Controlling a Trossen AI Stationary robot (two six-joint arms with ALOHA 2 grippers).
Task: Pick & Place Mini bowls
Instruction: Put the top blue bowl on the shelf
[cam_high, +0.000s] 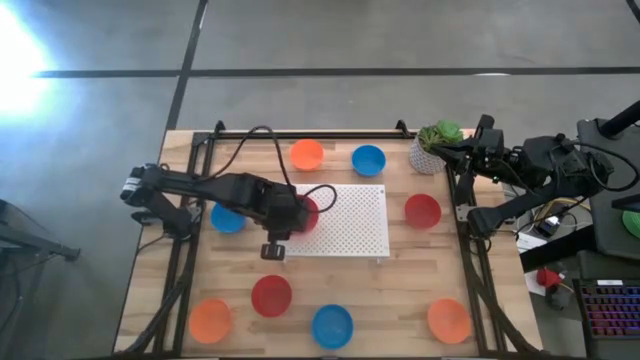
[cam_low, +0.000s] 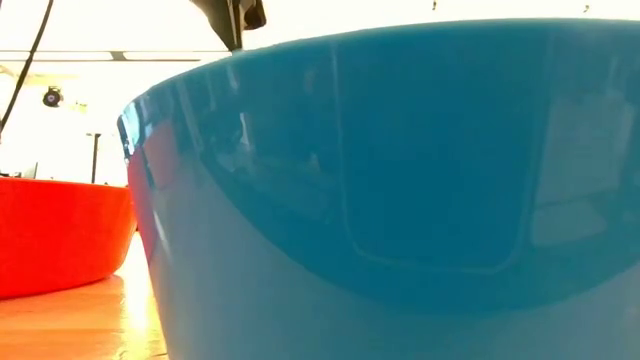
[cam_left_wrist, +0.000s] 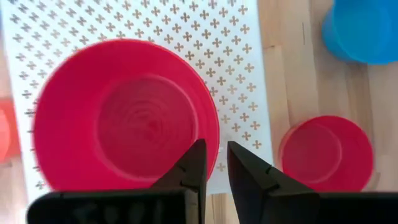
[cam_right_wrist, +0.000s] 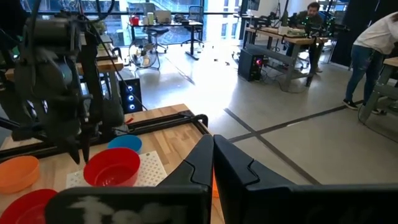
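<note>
step: release red bowl (cam_left_wrist: 124, 115) on board (cam_left_wrist: 242, 56) | left end effector (cam_left_wrist: 214, 163): slightly spread, straddling bowl's rim, not pinching | bowl: just below it, resting on board | advice: lift straight up, avoid snagging rim | right end effector (cam_right_wrist: 211, 155): pressed together, parked well apart

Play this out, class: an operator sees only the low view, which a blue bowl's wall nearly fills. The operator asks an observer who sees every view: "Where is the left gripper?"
Observer: The left gripper hangs over the rim of the red bowl, which sits on the white board.
Operator: Is it gripping that bowl?
Observer: No. The right wrist view shows its fingers slightly apart, above the rim.
Operator: And the right arm?
Observer: The right gripper waits shut at the right back corner of the table, beside the plant pot.
</note>
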